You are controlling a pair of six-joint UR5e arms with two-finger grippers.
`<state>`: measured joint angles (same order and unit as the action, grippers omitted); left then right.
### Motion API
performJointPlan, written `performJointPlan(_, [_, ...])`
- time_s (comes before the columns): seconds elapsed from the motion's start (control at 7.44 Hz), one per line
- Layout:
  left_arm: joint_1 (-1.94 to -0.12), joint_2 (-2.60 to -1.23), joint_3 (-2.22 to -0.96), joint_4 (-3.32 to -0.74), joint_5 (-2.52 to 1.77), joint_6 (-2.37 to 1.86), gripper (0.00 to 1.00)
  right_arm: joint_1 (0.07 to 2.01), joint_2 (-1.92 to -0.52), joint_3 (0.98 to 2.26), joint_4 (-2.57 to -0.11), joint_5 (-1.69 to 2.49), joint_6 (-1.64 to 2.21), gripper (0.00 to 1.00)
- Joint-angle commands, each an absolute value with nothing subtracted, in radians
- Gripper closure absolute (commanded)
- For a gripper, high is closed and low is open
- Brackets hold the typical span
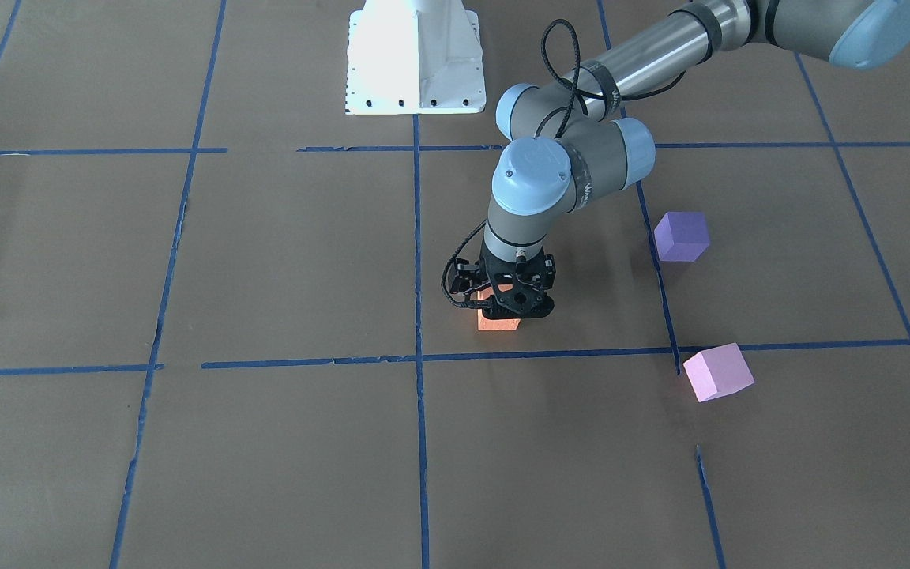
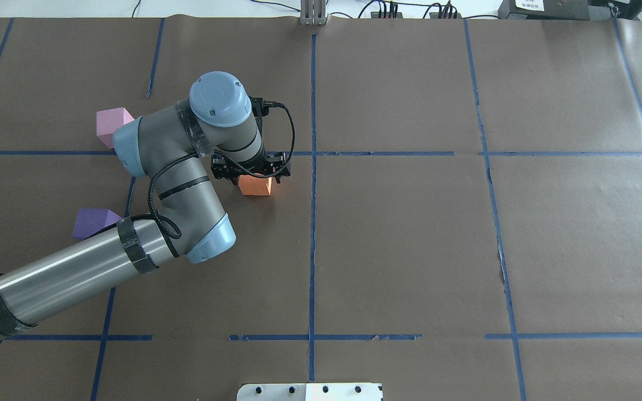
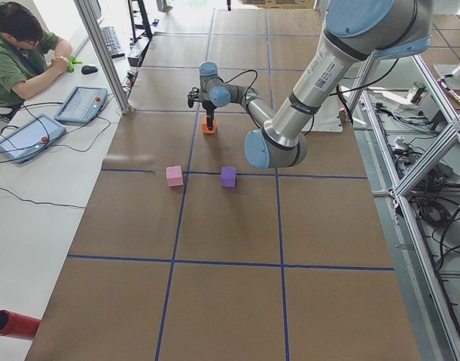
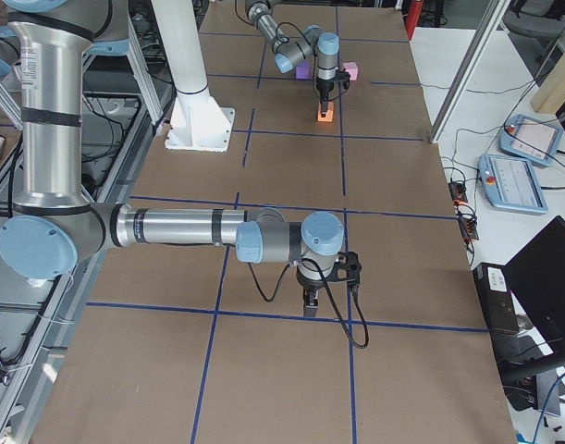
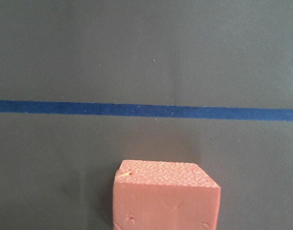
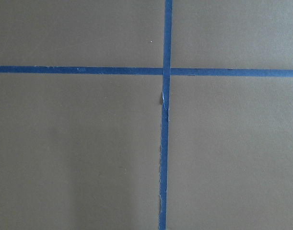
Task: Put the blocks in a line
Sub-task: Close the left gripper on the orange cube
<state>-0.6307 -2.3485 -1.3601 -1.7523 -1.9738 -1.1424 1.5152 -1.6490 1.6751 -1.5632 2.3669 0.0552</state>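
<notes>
- Brown paper tabletop (image 2: 410, 250), gridded with blue tape (image 2: 312, 250).
- Left gripper (image 1: 502, 310) is down on the orange block (image 1: 498, 322) near the centre; grip unclear.
- Purple block (image 1: 681, 236) and pink block (image 1: 717, 371) lie well apart.
- Right gripper (image 4: 310, 303): opening cannot be told.

Soft, even light fills every view, and shadows on the brown counter (image 2: 410, 250) are faint. The white pedestal (image 1: 414, 55) at the top centre of the front-facing view is blown out. The left wrist view is dimmer and greyer, with its orange block (image 5: 165, 196) grainy yet sharp.
</notes>
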Motion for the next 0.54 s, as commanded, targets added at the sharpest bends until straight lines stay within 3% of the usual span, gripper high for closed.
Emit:
performJointPlan(0.0, [-0.630, -2.350, -1.350, -1.770, -1.971, -1.141, 0.00, 1.516, -1.649, 1.675, -1.563, 2.367, 0.055, 0.00])
performJointPlan(0.13, [-0.630, -2.350, -1.339, -1.773, -1.970, -1.141, 0.00, 1.516, -1.649, 1.675, -1.563, 2.367, 0.055, 0.00])
performJointPlan(0.27, [-0.630, -2.352, -1.339, -1.781, -1.953, -1.144, 0.19, 1.516, -1.649, 1.675, -1.563, 2.367, 0.055, 0.00])
performJointPlan(0.4, [-0.630, -2.352, -1.339, -1.784, -1.950, -1.150, 0.81, 1.516, -1.649, 1.675, -1.563, 2.367, 0.055, 0.00])
